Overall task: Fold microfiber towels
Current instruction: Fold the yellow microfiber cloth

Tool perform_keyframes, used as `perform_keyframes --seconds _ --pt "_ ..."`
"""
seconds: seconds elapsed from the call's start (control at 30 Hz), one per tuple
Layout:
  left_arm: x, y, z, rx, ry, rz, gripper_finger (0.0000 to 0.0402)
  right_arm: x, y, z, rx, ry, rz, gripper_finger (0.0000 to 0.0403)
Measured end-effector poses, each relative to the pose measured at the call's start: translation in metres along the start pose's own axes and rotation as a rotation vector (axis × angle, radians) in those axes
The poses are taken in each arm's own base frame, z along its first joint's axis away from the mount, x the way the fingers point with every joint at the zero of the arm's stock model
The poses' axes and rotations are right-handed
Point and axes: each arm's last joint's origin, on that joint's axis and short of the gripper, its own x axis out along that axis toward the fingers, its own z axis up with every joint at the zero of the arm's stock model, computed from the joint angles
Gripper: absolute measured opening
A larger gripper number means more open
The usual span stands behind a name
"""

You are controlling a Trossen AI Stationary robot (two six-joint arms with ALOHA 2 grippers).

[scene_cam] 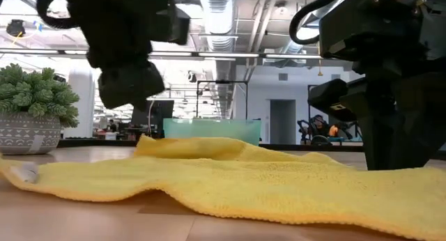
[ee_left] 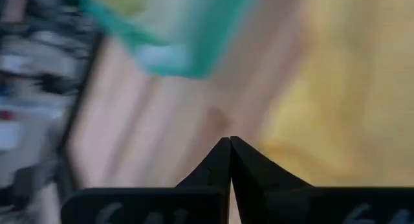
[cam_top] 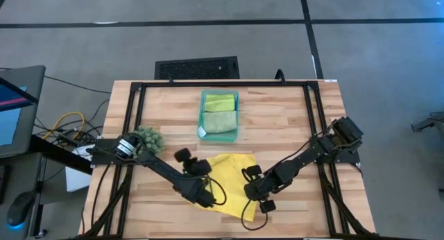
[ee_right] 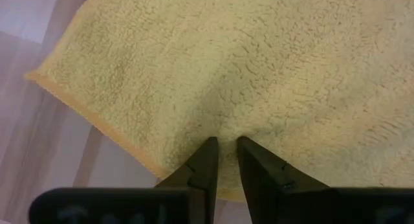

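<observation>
One yellow towel [cam_top: 232,181] lies spread at the table's [cam_top: 291,122] six o'clock edge. Two more folded towels, lime [cam_top: 218,101] and sage [cam_top: 219,121], sit in the teal tray [cam_top: 201,132] at twelve o'clock. The left gripper [cam_top: 206,196], fingers together and empty, hovers at the yellow towel's nine o'clock edge. The right gripper [ee_right: 223,160], narrowly parted, hovers over its three o'clock edge. One potted plant [cam_top: 147,137] stands at ten o'clock.

Bare table [cam_top: 291,115] right of tray [cam_top: 219,116]
</observation>
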Motion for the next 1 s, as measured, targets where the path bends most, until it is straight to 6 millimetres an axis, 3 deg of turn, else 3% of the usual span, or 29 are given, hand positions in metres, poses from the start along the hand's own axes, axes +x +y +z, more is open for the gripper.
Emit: perform_keyframes --seconds 0.1,0.2,0.43,0.6,0.73,0.83,0.93,1.0 --pt "-0.004 0.016 -0.003 -0.067 -0.045 0.121 0.0000 0.000 0.000 0.000 0.000 0.001 0.001 0.0086" --pt "-0.010 0.022 0.002 -0.124 -0.102 0.104 0.0000 0.000 0.000 0.000 0.000 0.003 0.002 0.0086" --pt "-0.014 -0.015 0.016 0.025 -0.125 -0.236 0.0000 -0.001 0.004 -0.002 -0.003 0.025 0.074 0.0086" --pt "0.007 -0.025 0.021 0.054 -0.114 -0.347 0.0000 -0.001 0.013 -0.004 -0.026 0.033 0.116 0.0086" --pt "0.040 -0.017 0.015 0.031 -0.052 -0.262 0.0000 -0.001 0.018 -0.004 -0.045 0.035 0.148 0.0086" --pt "0.060 -0.005 0.021 -0.031 -0.087 -0.137 0.0000 -0.001 0.018 -0.004 -0.047 0.033 0.151 0.0086" --pt "0.063 0.005 0.031 -0.082 -0.099 -0.101 0.0000 -0.001 0.018 -0.004 -0.049 0.033 0.151 0.0086" --pt "0.050 0.006 0.036 -0.078 -0.104 -0.164 0.0000 -0.001 0.016 -0.004 -0.044 0.032 0.150 0.0086"
